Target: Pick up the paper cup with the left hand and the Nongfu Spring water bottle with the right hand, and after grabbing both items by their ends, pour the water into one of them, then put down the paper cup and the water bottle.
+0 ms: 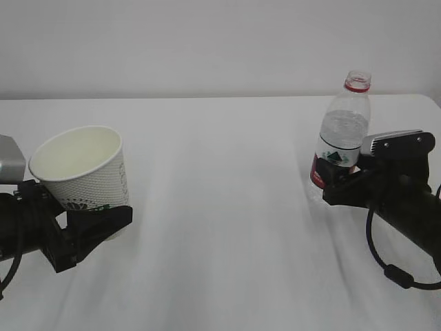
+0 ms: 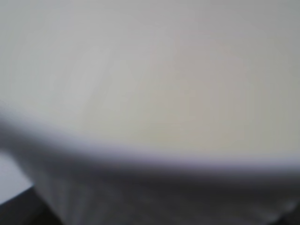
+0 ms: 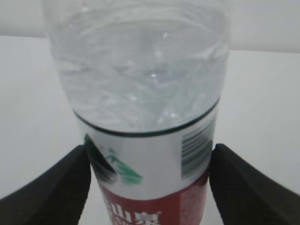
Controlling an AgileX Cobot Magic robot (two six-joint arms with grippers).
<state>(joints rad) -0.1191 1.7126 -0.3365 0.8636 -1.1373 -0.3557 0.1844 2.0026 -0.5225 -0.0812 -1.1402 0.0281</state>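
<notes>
- A white worktop (image 1: 227,207) fills the scene, with a plain pale wall behind it.
- At the near left, the left hand (image 1: 89,224) has its black jaws closed around the lower part of the paper cup (image 1: 83,169).
- The paper cup is white with ribbed sides and a green print near its base. It tilts slightly, its open mouth facing up and toward the camera, and the inside looks empty.
- In the left wrist view the cup's pale rim (image 2: 150,154) fills the picture, too blurred and close to show the jaws.
- At the right, the right hand (image 1: 344,181) has its jaws pressed against both sides of the Nongfu Spring water bottle (image 1: 342,131), at the label.
- The bottle stands nearly upright, with its cap off and a red ring at the neck.
- In the right wrist view, the black fingers (image 3: 51,187) flank the red and white label (image 3: 150,178). Clear water (image 3: 140,79) shows above the label.
</notes>
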